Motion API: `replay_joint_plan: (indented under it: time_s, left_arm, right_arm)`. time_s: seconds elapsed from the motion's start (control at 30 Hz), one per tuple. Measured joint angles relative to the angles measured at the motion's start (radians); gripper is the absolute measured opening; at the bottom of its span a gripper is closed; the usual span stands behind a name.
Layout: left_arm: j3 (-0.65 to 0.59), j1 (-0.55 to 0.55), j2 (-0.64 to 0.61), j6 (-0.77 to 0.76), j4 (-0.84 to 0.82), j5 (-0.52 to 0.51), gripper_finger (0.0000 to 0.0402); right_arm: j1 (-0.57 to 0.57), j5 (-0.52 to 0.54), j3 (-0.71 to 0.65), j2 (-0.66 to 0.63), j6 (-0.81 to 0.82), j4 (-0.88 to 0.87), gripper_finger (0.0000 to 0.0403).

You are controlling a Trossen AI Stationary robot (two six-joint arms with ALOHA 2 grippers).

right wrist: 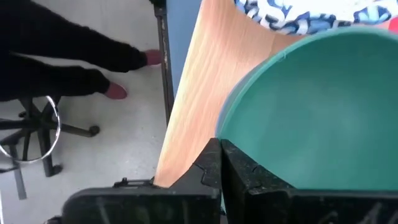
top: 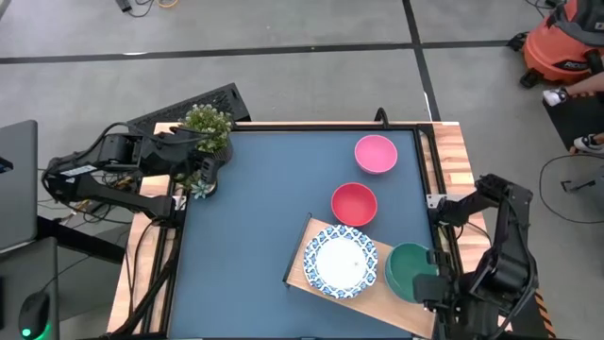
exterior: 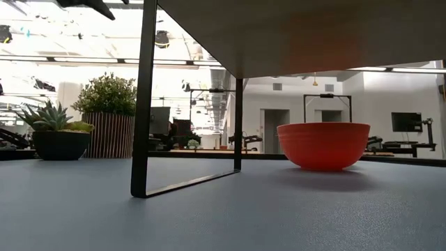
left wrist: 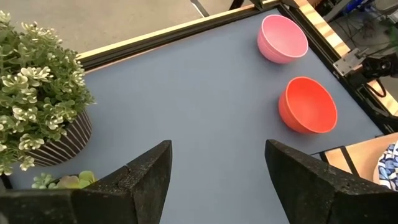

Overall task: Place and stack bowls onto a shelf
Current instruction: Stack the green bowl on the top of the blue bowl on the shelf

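Pinching the teal-green bowl [top: 410, 269] rim, right gripper [right wrist: 221, 163] over the wooden shelf [top: 304, 266], left gripper [left wrist: 217, 180] spread wide near the potted plant [top: 208, 127].

One camera hangs over the table [top: 274, 189], looking straight down on the red bowl [top: 354, 204] near its middle. A second sits on the tabletop, facing level across it with that red bowl [exterior: 323, 145] close ahead. The left wrist camera looks down toward the same bowl [left wrist: 308, 105] from far off; the right wrist camera presses close against a green bowl [right wrist: 323, 112] over the wooden board [right wrist: 199, 93]
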Motion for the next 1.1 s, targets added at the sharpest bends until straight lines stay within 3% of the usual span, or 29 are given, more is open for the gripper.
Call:
replay_joint_plan:
  time_s: [0.3,0.83,1.1]
  left_arm:
    - [0.0,0.0,0.032,0.001,0.008,0.013,0.0243]
    - [0.0,-0.003,0.052,0.001,0.007,0.035,0.0243]
    - [0.0,-0.003,0.051,0.001,0.008,0.027,0.0243]
  right_arm:
    - [-0.066,0.198,0.032,-0.012,-0.167,0.001,0.0031]
    - [-0.151,0.11,-0.086,-0.011,-0.253,0.001,0.0029]
    - [-0.152,0.132,-0.058,-0.016,-0.276,0.001,0.003]
